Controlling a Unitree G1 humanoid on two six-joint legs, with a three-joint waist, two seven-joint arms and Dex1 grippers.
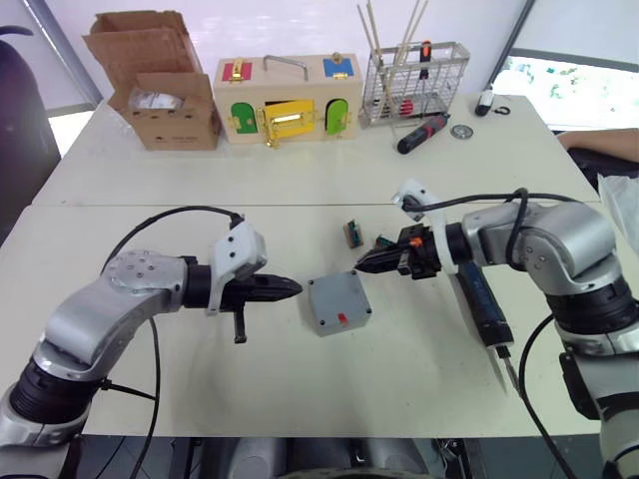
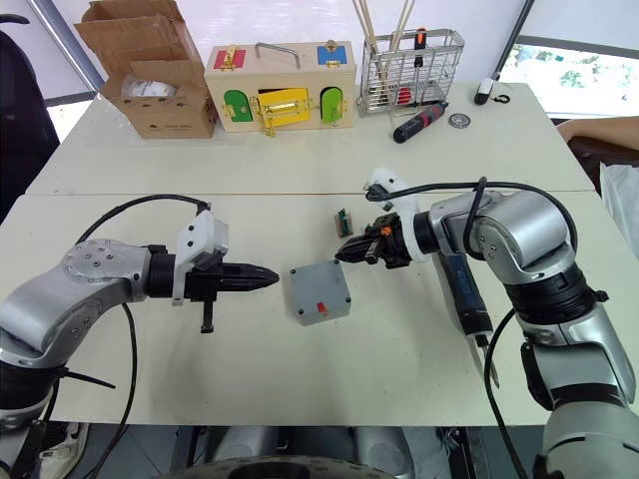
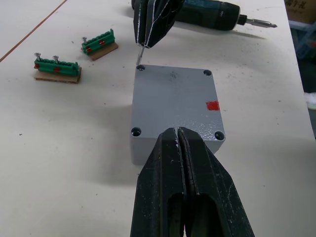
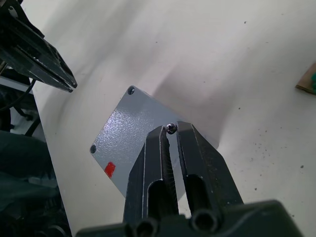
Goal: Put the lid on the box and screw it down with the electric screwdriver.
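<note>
Lid: the flat grey square metal lid with a small red mark already sits on the grey square box, edges lined up as far as the wrist views show; that step looks done.
Screws: the corner holes seen in the left wrist view look dark and empty; the right gripper pinches a small metal screw between its black fingertips, directly over one far corner hole, so I judge the first screw is only now being placed.
Left to do: seat this screw, supply the other corners, then pick up the tool and drive them all down.
Right gripper: fingers nearly together, clamped on the screw, its tip at the lid's corner.
Left gripper: the left gripper has its two black fingers pressed together and holds nothing; it points at the box's near edge, just beside it, and contact is hard to judge.
Box position: near the middle of the white table, between the two grippers.
Electric screwdriver: the thick dark blue-black cylindrical electric screwdriver lies flat on the table under the right forearm, bit away from the box, unheld.
Nearby: two small green terminal strips lie just past the box.
</note>
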